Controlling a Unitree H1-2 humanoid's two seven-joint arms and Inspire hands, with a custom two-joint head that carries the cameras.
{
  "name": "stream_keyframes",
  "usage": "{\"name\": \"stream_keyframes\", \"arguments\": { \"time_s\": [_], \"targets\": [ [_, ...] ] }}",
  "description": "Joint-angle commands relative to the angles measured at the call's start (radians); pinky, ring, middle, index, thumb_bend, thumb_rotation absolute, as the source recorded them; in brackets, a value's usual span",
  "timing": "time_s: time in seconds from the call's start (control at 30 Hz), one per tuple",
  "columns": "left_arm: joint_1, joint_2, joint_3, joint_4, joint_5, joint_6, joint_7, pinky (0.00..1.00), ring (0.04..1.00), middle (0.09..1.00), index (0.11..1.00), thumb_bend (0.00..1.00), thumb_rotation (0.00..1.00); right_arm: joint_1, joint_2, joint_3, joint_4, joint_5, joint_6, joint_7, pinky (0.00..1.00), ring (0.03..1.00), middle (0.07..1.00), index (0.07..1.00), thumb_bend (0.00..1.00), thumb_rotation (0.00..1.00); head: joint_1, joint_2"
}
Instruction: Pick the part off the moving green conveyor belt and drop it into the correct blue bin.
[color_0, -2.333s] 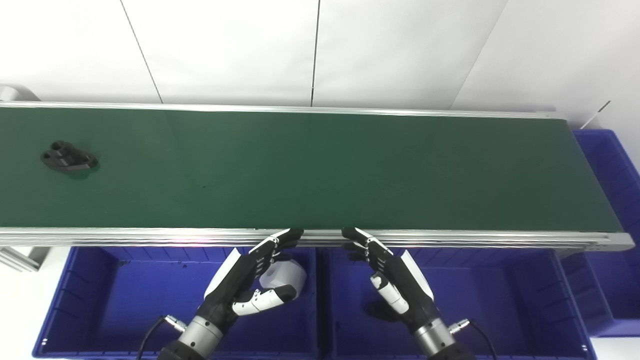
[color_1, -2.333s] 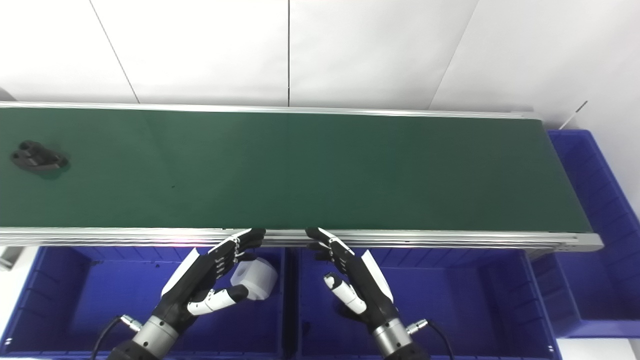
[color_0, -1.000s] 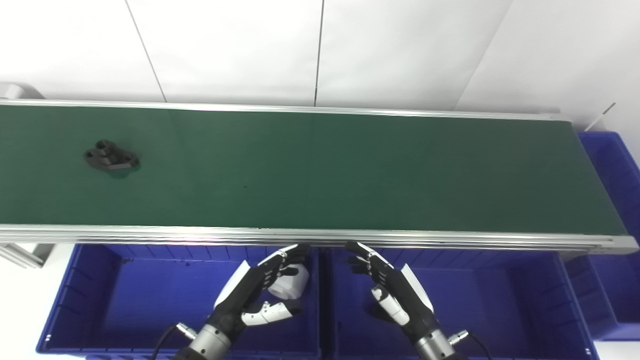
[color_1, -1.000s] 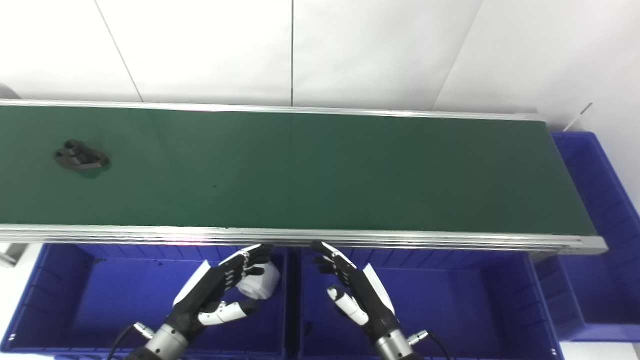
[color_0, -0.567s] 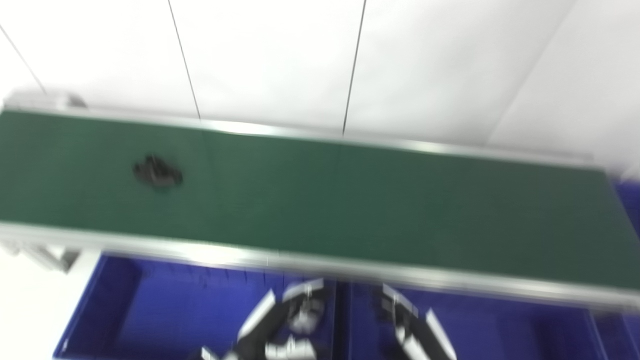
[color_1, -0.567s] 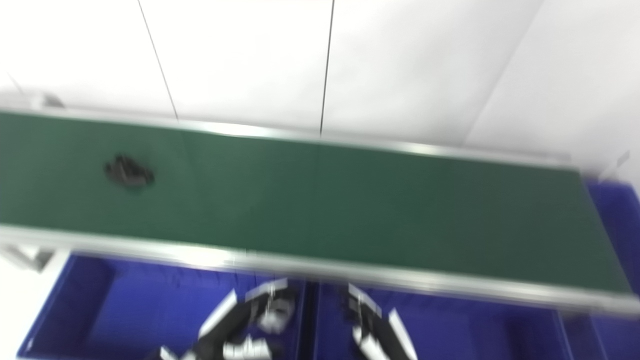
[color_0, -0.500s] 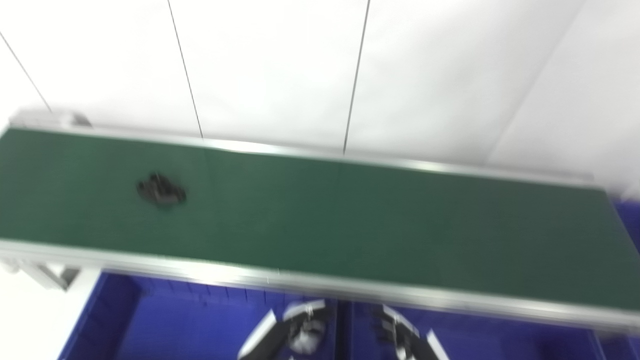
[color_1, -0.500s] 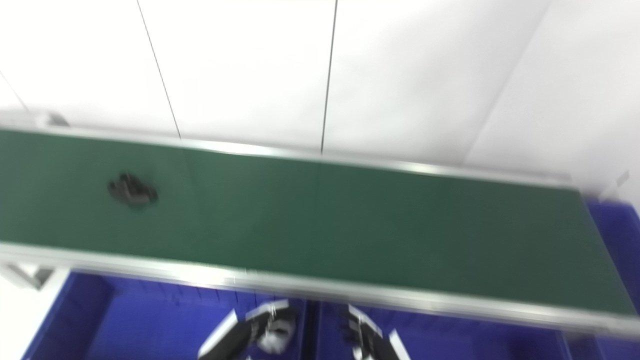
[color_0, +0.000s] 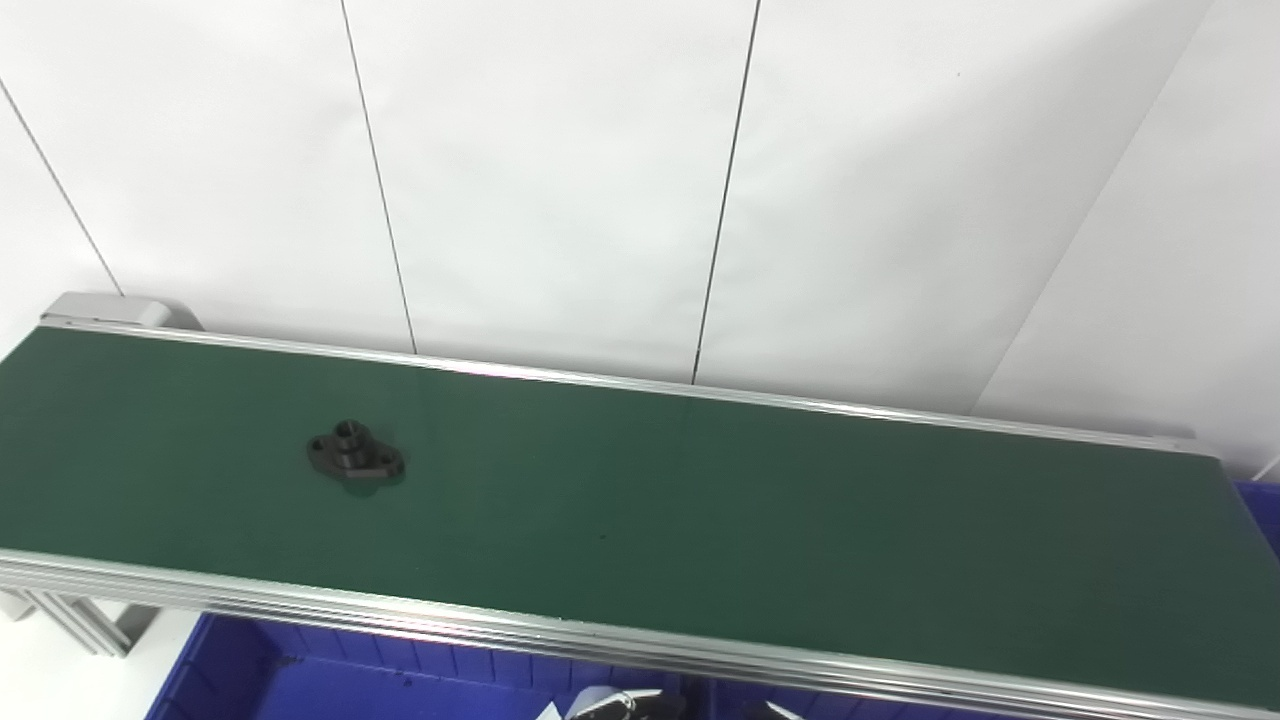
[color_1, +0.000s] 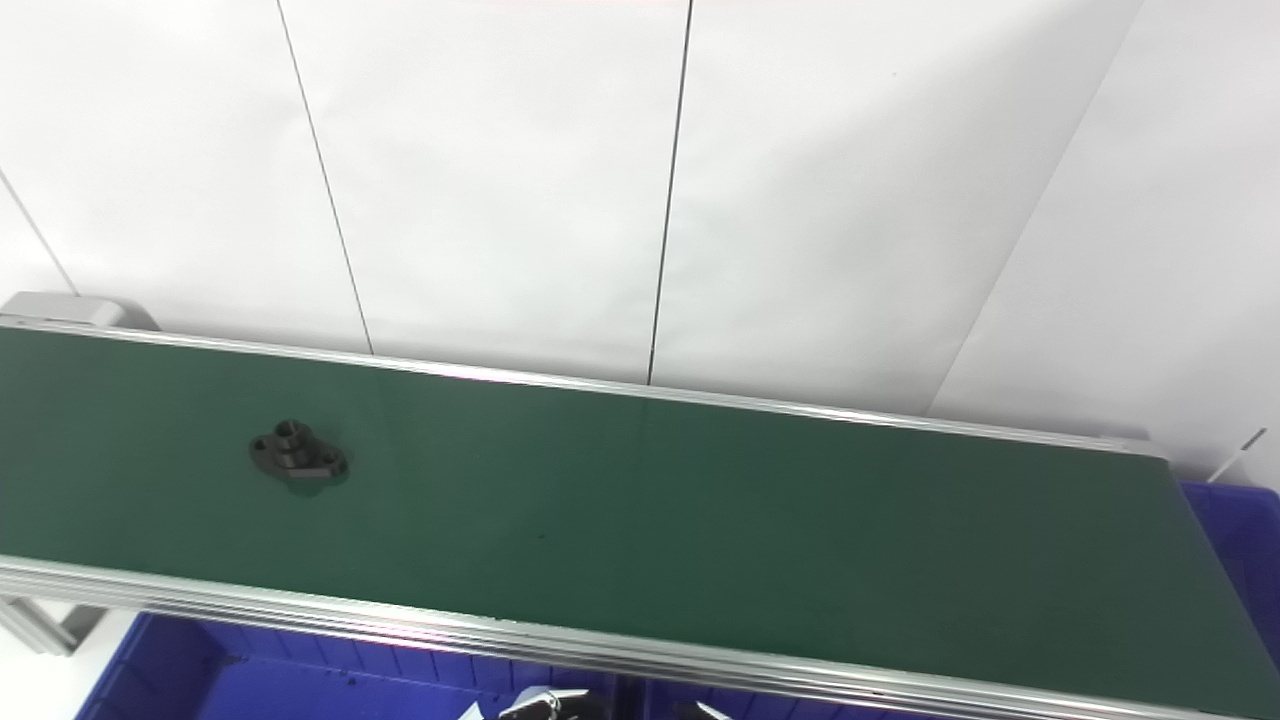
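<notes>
A small black metal flanged part with a raised central bore (color_0: 354, 456) lies flat on the long dark green conveyor belt (color_0: 700, 500), towards its left end and well apart from both hands. Only slivers of the left hand (color_0: 620, 708) and right hand (color_0: 780, 712) show at the bottom edge, over the blue plastic bins (color_0: 300, 680), so I cannot tell whether their fingers are spread or curled. The likely risk is mistiming: hands this low may reach late, and the low, flat part could slip by.

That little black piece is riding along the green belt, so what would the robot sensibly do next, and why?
Probably raise the left hand toward the belt's near edge and wait. The black part lies alone on the green belt, left of centre, and only the fingertips of either hand, including the right hand, peek in at the bottom edge, below the belt.
</notes>
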Motion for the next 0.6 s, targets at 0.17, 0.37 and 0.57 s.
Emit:
{"name": "stream_keyframes", "arguments": {
  "time_s": [0.17, 0.37, 0.57],
  "targets": [
    [-0.022, -0.01, 0.0, -0.004, 0.002, -0.048, 0.012, 0.71, 0.799, 0.829, 0.794, 0.78, 0.57, -0.007, -0.008, -0.007, -0.012, 0.018, -0.058, -0.005, 0.73, 0.804, 0.876, 0.837, 0.88, 0.97, 0.008, 0.003],
    [-0.022, -0.015, -0.003, -0.01, 0.007, -0.046, 0.017, 0.71, 0.798, 0.827, 0.792, 0.79, 0.57, -0.007, -0.012, -0.009, -0.014, 0.021, -0.058, -0.002, 0.73, 0.806, 0.879, 0.841, 0.87, 0.96, 0.021, 0.012],
    [-0.018, -0.02, -0.007, -0.019, 0.018, -0.043, 0.027, 0.7, 0.798, 0.827, 0.793, 0.8, 0.58, -0.001, -0.019, -0.01, -0.029, 0.023, -0.058, 0.002, 0.74, 0.815, 0.888, 0.849, 0.85, 0.96, 0.027, 0.028]
  ]
}}
